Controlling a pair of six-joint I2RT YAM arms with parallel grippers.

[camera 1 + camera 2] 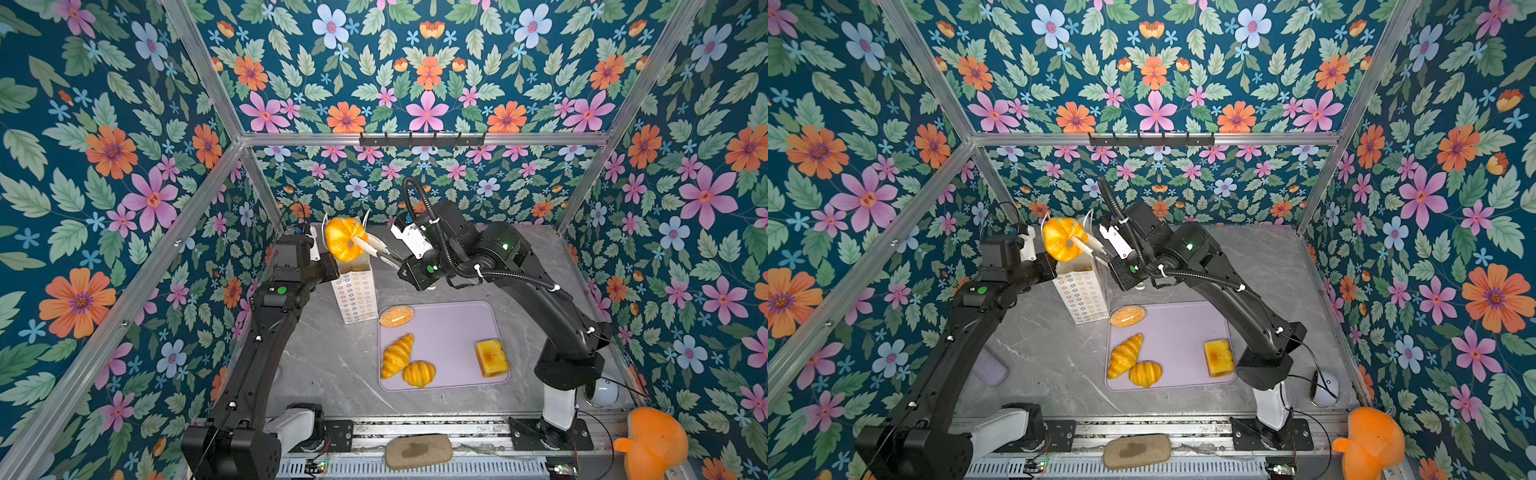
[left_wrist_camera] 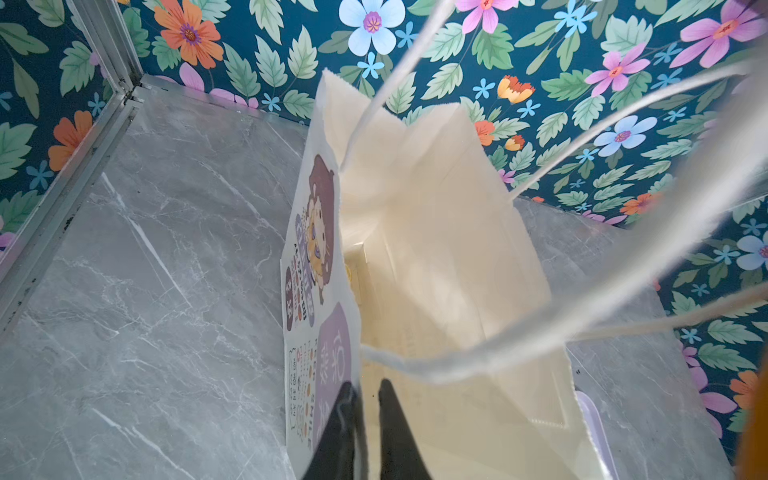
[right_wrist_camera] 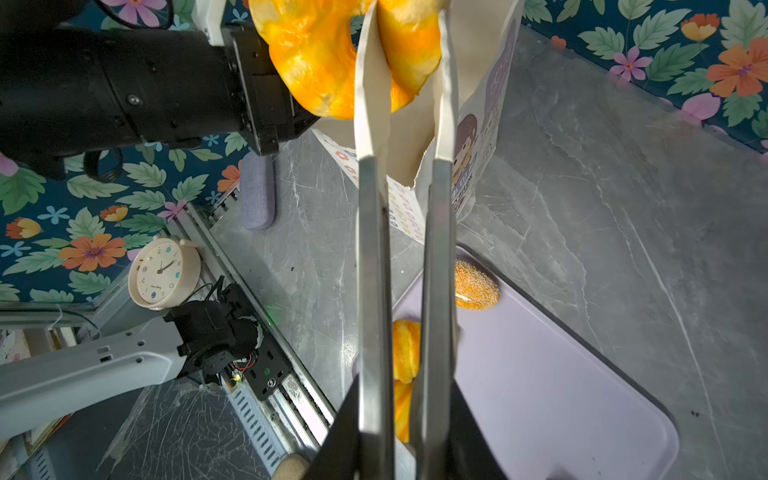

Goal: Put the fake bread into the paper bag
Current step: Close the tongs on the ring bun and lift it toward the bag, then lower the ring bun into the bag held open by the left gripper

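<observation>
My right gripper [image 3: 409,41] is shut on the ring bun [image 1: 337,233] [image 3: 316,62], one long pale finger through its hole. It holds the bun over the mouth of the paper bag [image 1: 357,299] [image 2: 436,249]. The bag stands upright on the grey table, and its inside looks plain white. My left gripper [image 2: 368,388] pinches the bag's left wall at the rim, one black finger inside and one outside. On the lilac tray [image 1: 449,332] lie a speckled oval bun [image 1: 396,316], two croissants [image 1: 397,355] [image 1: 419,373] and a toast block [image 1: 491,357].
A grey-tan pad [image 1: 417,451] lies on the front rail. An orange plush [image 1: 650,449] sits at the front right corner. A small clock [image 3: 164,272] and a blue-grey pad [image 1: 990,368] are by the left arm's base. Floral walls close in three sides.
</observation>
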